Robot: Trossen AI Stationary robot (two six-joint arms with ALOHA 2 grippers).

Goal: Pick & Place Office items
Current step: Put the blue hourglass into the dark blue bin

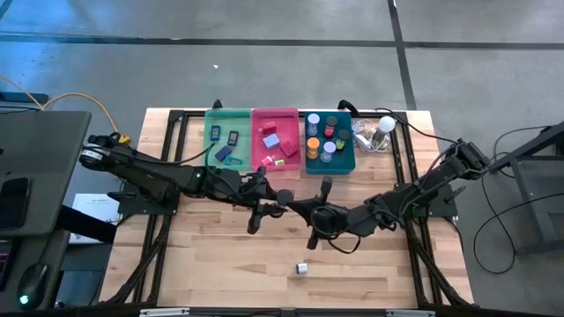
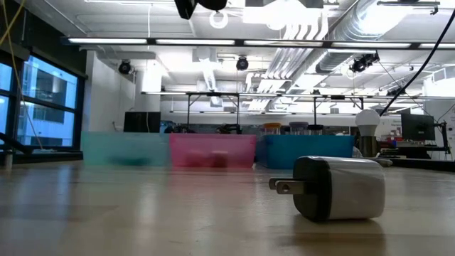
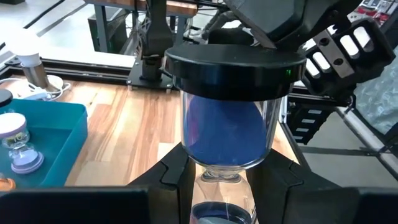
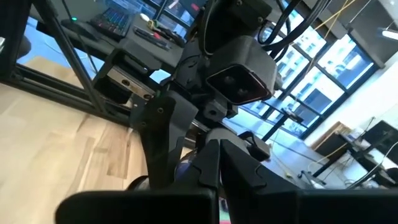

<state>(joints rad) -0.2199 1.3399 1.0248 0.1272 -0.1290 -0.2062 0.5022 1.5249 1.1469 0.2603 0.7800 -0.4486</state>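
Note:
A small sand timer (image 3: pixel 227 118) with blue sand, clear glass and a black round cap (image 1: pixel 284 197) hangs over the middle of the table. My left gripper (image 1: pixel 270 201) is shut on it, reaching in from the left. My right gripper (image 1: pixel 301 209) comes from the right, shut, its fingertips (image 4: pixel 214 163) just beyond the timer. A white wall plug (image 2: pixel 334 186) lies on its side near the table's front edge (image 1: pixel 301 268). More small items lie in the green bin (image 1: pixel 228 141), pink bin (image 1: pixel 276 141) and blue bin (image 1: pixel 330 145). My left gripper pinches the timer at its narrow waist (image 3: pixel 219 177), one finger (image 3: pixel 177 174) on each side. The fingers come nearly level from the table's left. The timer stands upright in the hold, cap up, lifted clear of the table. My right gripper: whether its shut fingers touch the timer I cannot tell; the cap hides that place.
The three bins stand side by side at the far edge. A white bulb (image 1: pixel 385 125) with a coiled white cable sits to their right. Small timers (image 3: pixel 15 146) stand in the blue bin. A black frame borders the wooden tabletop (image 1: pixel 220 255).

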